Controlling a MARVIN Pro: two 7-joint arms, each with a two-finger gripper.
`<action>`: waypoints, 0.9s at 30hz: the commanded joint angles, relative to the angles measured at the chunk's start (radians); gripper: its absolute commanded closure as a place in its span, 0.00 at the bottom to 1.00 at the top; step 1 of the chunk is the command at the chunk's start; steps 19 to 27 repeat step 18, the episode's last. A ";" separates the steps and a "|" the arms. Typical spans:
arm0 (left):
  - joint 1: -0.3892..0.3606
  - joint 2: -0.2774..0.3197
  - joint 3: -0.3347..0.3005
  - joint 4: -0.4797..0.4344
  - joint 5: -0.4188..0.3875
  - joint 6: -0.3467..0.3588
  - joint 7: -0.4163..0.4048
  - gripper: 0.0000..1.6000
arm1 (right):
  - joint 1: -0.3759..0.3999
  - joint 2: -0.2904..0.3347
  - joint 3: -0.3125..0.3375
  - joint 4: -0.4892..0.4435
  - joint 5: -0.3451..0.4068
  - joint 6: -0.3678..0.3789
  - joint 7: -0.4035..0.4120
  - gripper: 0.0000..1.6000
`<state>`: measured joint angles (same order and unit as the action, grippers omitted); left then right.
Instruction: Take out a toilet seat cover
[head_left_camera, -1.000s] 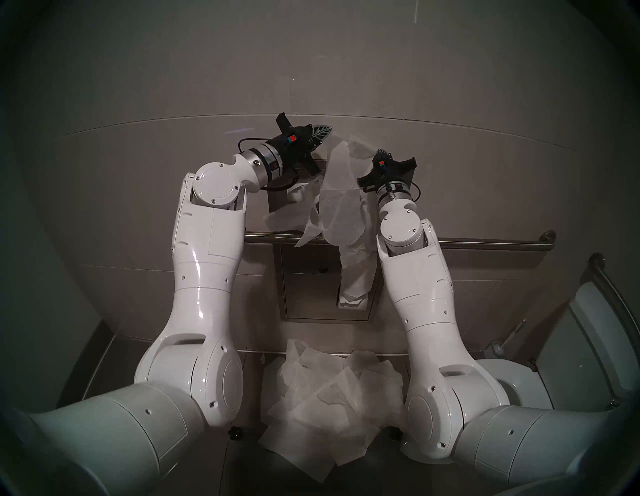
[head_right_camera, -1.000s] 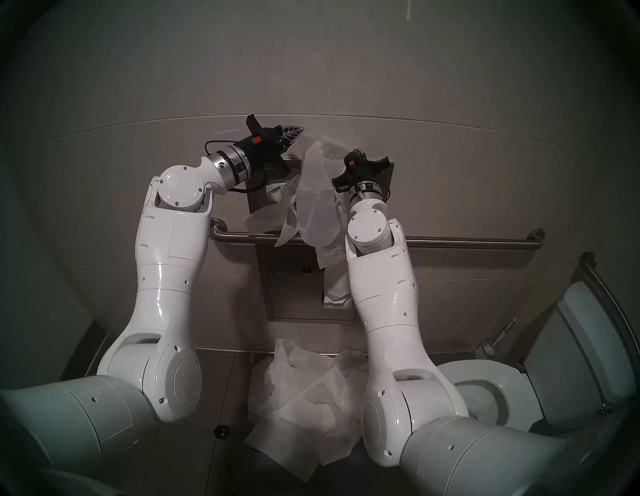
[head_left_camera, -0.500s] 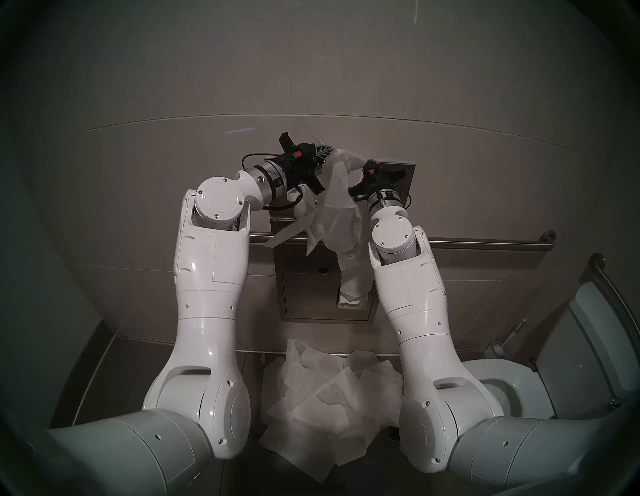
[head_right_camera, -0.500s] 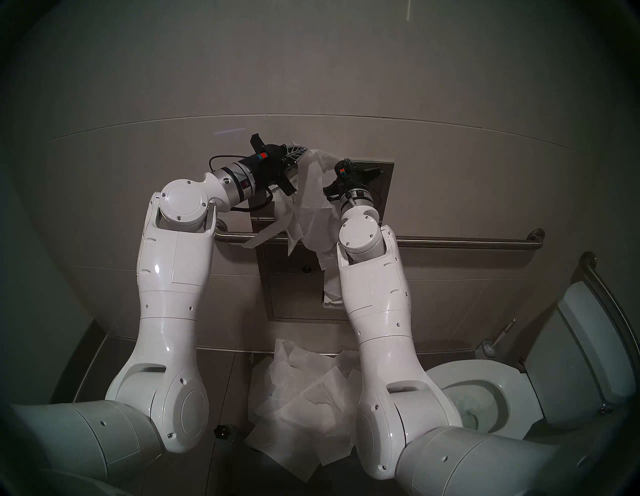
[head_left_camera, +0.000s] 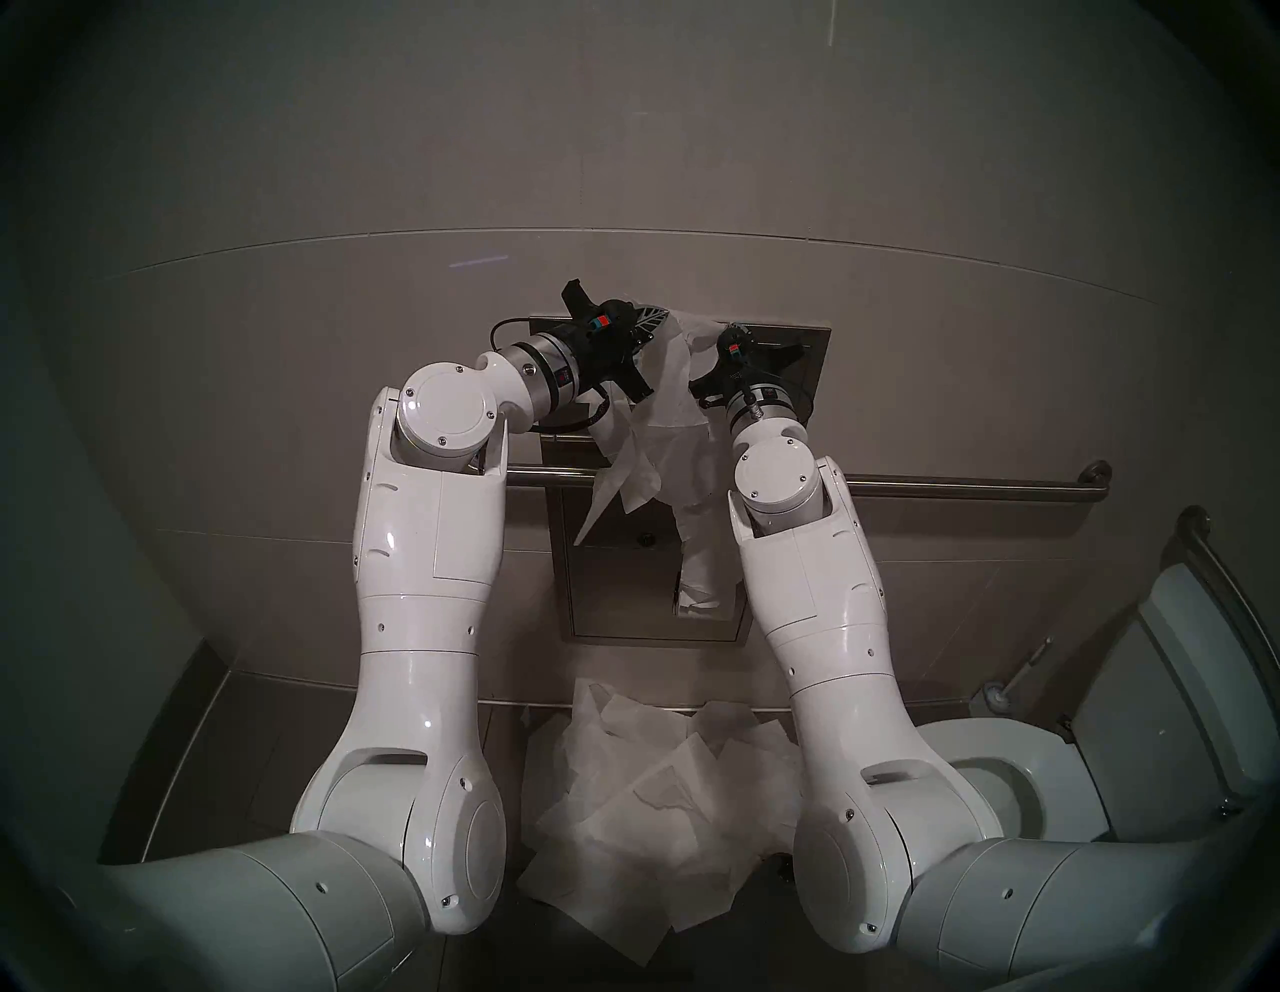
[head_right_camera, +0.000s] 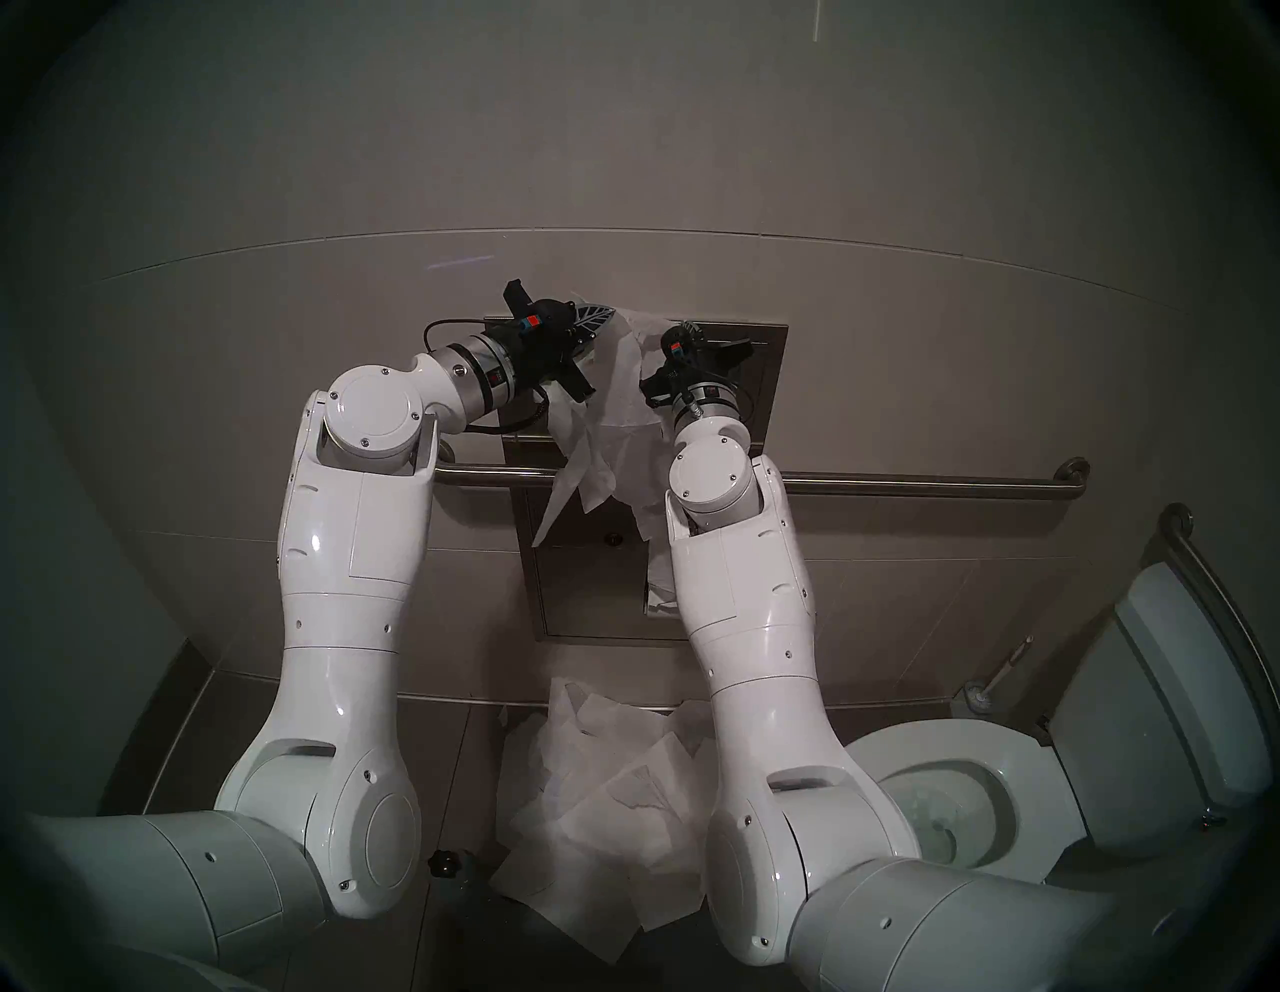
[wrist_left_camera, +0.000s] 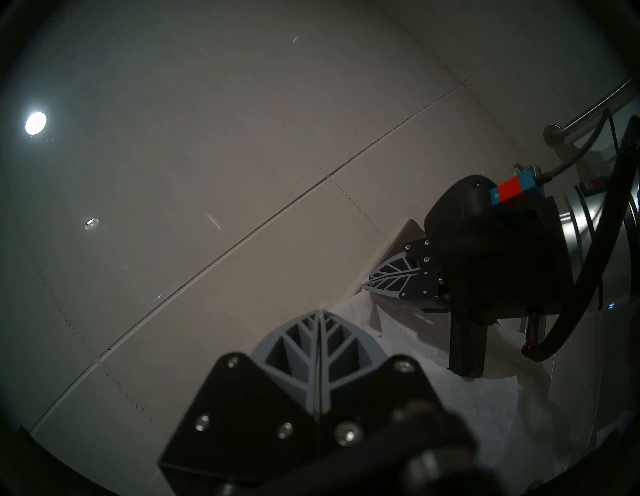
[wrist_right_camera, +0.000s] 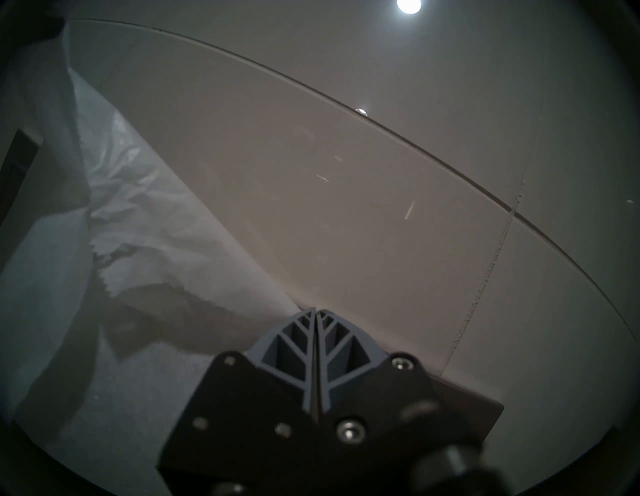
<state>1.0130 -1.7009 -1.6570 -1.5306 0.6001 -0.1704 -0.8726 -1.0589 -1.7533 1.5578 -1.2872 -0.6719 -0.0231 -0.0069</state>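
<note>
The toilet seat cover (head_left_camera: 668, 395) is a thin, wrinkled white sheet hanging in front of the steel wall dispenser (head_left_camera: 803, 332). Its flaps droop over the grab bar. My left gripper (head_left_camera: 661, 319) is shut on the sheet's upper left edge. My right gripper (head_left_camera: 733, 328) is shut on its upper right edge, close beside the left. In the left wrist view the closed left gripper (wrist_left_camera: 319, 313) has the sheet (wrist_left_camera: 398, 398) behind it and the right gripper (wrist_left_camera: 367, 287) just beyond. In the right wrist view the sheet (wrist_right_camera: 138, 381) runs left from the closed right gripper (wrist_right_camera: 316, 310).
A steel grab bar (head_left_camera: 970, 485) crosses the tiled wall. Below it a recessed steel panel (head_left_camera: 609, 589) holds trailing toilet paper (head_left_camera: 706, 575). A heap of white sheets (head_left_camera: 658, 796) lies on the floor between my arms. A toilet (head_left_camera: 1011, 755) stands at the right.
Both grippers have come down and closer together in front of the dispenser, still holding the sheet. The sheet has bunched up, and its flaps now hang lower past the grab bar.
</note>
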 joint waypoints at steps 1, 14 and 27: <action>-0.028 -0.024 -0.001 -0.048 -0.024 -0.007 0.013 1.00 | 0.029 -0.011 0.015 -0.015 0.032 -0.025 -0.001 1.00; -0.025 -0.043 -0.012 -0.053 -0.035 -0.017 0.037 1.00 | 0.060 -0.040 0.091 0.039 0.198 -0.084 0.053 1.00; -0.024 -0.044 -0.013 -0.053 -0.034 -0.018 0.037 1.00 | 0.062 -0.040 0.094 0.043 0.203 -0.089 0.059 1.00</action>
